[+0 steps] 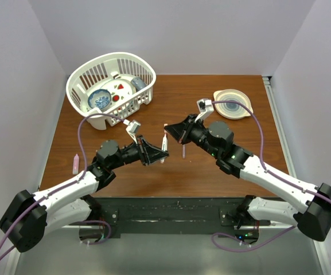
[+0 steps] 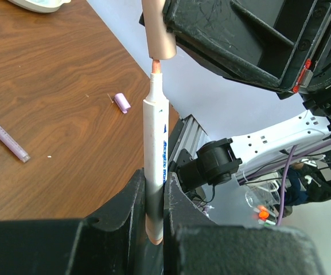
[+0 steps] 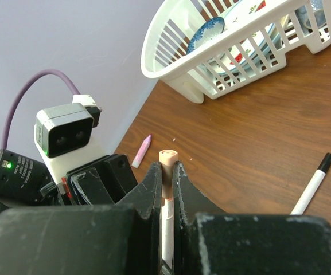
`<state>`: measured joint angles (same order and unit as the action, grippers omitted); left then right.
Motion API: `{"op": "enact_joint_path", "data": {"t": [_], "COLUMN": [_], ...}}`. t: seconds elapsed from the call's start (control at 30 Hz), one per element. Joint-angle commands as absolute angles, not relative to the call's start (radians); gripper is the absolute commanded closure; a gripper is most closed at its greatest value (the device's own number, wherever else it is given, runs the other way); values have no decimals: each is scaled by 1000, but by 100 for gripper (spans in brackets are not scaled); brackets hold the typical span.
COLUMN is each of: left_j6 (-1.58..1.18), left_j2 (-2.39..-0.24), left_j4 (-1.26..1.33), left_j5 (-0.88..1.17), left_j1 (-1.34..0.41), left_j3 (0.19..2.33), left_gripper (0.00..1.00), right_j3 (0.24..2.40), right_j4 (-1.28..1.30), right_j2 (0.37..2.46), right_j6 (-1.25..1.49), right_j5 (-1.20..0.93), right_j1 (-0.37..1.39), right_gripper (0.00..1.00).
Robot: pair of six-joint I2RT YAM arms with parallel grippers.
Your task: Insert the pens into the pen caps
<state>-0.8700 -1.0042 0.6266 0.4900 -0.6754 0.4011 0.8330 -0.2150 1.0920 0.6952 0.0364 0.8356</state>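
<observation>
Two grippers meet above the brown wooden table [image 1: 211, 166]. We find the left gripper [image 2: 155, 186] clamped on a white-barrelled marker pen [image 2: 155, 132], held upright, and the right gripper [image 3: 166, 172] pinching a pinkish tube-shaped cap [image 3: 167, 160], its mouth meeting the pen's tip. We record a white slatted plastic basket [image 1: 115, 55] at the far left holding a blue patterned bowl [image 1: 99, 100] and pale plates [image 1: 135, 84] with red fruit designs. One pink pen [image 1: 76, 164] lies near the table's left edge.
</observation>
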Motion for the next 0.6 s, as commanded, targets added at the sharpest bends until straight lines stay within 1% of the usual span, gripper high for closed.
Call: {"op": "enact_joint_path", "data": {"t": [0.0, 0.33, 0.57], "left_j6": [-856, -853, -865], "left_j2": [-999, -1012, -1012], "left_j4": [726, 732, 745], "left_j5": [463, 479, 476], "left_j1": [-672, -672, -672], "left_j3": [433, 434, 403], "left_gripper": [100, 100, 100], "right_j3": [870, 867, 922], "right_j4": [-184, -183, -163], "right_j2": [1095, 1089, 1098], "right_j6": [690, 686, 661], "right_j5": [32, 35, 55], "right_j1": [851, 850, 850], "right_gripper": [100, 100, 100]}}
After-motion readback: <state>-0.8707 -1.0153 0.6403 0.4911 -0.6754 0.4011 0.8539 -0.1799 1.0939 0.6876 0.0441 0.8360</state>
